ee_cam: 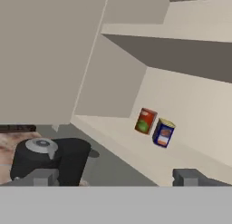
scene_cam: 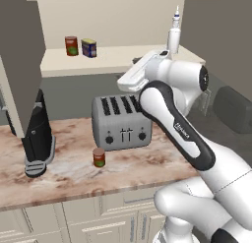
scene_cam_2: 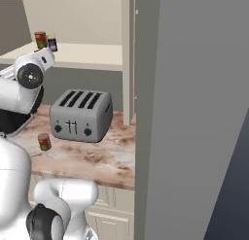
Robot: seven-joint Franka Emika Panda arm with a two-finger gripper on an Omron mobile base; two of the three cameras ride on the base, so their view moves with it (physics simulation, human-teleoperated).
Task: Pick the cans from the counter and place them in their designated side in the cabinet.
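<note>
Two cans are sitting on the cabinet shelf already: a red-brown can and a blue can, side by side, nearly touching, ahead of the jaws and a little toward the right fingertip in the hand view; a third can is standing upright on the counter, just in front of the toaster, well below and behind where the jaws are pointing; gripper is hanging open, jaws spread wide, nothing between them; hand is sitting up near shelf height out in front of the shelf.

Judging the counter can: small rigid cylinder, probably light, smooth wall so likely a bit slippery; stiff enough to take a firm squeeze without denting; best hold looks like mid-height across the diameter, jaws level, so it isn't tipping; toaster is crowding the far side, so coming in from above or the front looks safer; black coffee maker is standing well off to the side, not in the way.
</note>
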